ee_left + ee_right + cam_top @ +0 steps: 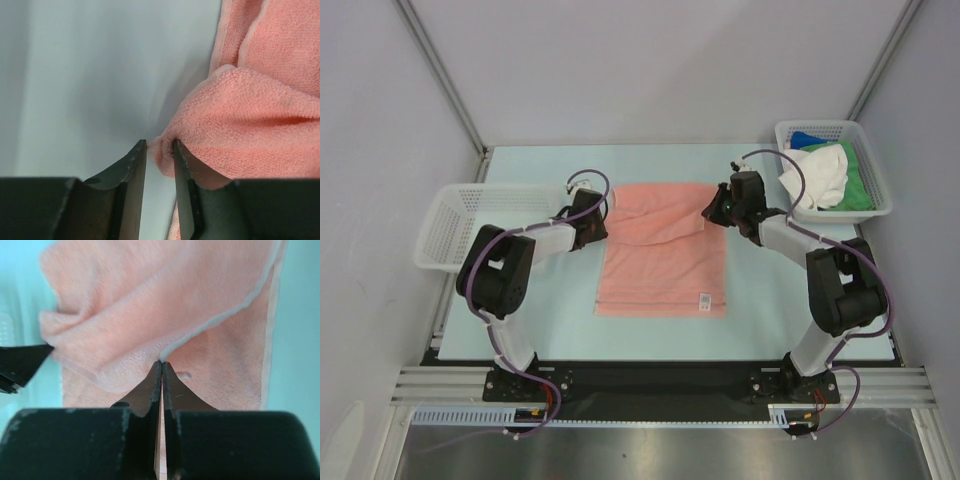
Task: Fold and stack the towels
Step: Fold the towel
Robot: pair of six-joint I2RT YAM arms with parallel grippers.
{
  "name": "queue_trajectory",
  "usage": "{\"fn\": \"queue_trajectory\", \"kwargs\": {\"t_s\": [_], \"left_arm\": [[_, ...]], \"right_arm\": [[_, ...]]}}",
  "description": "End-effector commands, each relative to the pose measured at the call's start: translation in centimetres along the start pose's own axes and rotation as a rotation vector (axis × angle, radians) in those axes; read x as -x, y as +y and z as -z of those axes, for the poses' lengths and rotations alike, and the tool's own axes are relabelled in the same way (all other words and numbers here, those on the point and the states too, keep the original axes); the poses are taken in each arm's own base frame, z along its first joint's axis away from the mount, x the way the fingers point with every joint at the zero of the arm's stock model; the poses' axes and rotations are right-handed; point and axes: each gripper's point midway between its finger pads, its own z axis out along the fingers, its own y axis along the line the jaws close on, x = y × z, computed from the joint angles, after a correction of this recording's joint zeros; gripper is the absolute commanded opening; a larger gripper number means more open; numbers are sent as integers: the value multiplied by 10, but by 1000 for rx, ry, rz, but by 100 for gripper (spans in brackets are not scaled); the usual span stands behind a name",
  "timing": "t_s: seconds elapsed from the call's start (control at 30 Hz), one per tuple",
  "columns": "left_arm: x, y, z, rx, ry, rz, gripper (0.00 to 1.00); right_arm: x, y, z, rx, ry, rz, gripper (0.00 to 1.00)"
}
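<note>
Left gripper (160,146) (still closing) and right gripper (161,364) (clamping) each hide an upper corner of the pink towel (662,265); bare table (765,300) flanks it.

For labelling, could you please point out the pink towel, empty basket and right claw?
pink towel (662,268): top view, middle.
empty basket (450,225): top view, mesh.
right claw (161,365): right wrist view, between fingertips.
</note>
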Motion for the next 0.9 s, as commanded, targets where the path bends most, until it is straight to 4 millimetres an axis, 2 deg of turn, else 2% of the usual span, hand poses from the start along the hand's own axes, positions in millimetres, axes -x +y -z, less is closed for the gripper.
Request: {"fn": "queue_trajectory", "kwargs": {"t_s": [0.0,0.03,0.1,0.17,0.23,0.27,0.3,0.47,0.57,0.6,0.67,0.7,0.77,0.8,0.87], "left_arm": [[15,-11,-2,-41,-25,16,32],[15,-13,-1,-51,-23,18,28],[18,-15,3,-59,-28,23,20],[22,-19,10,-76,-34,26,15],[25,-22,16,-84,-31,29,8],[24,-23,19,-88,-21,31,6],[30,-29,25,-102,-32,29,2],[20,-38,49,-96,8,1,0],[15,-43,67,-104,18,-8,0],[10,-45,73,-96,18,-26,0],[5,-49,91,-106,23,-39,0],[-1,-47,96,-107,26,-46,0],[1,-46,113,-120,7,-41,0],[-7,-43,117,-121,21,-49,0],[-9,-40,129,-140,21,-53,0]], "right_arm": [[27,15,17,0,-11,-15,1],[37,20,18,4,-24,-14,1],[40,18,17,-19,-19,-16,1],[44,16,19,-45,-7,-18,1],[42,8,22,-87,14,-19,1],[50,11,26,-91,7,-17,1],[47,3,29,-118,30,-20,2],[50,-10,49,-183,89,17,2],[50,-16,68,-221,95,40,2],[44,-19,74,-232,116,52,3],[42,-19,88,-237,115,65,3],[31,-25,92,-250,145,73,3],[27,-26,106,-248,138,76,3],[19,-28,111,-251,148,76,4],[3,-35,119,-260,174,85,5]]}}
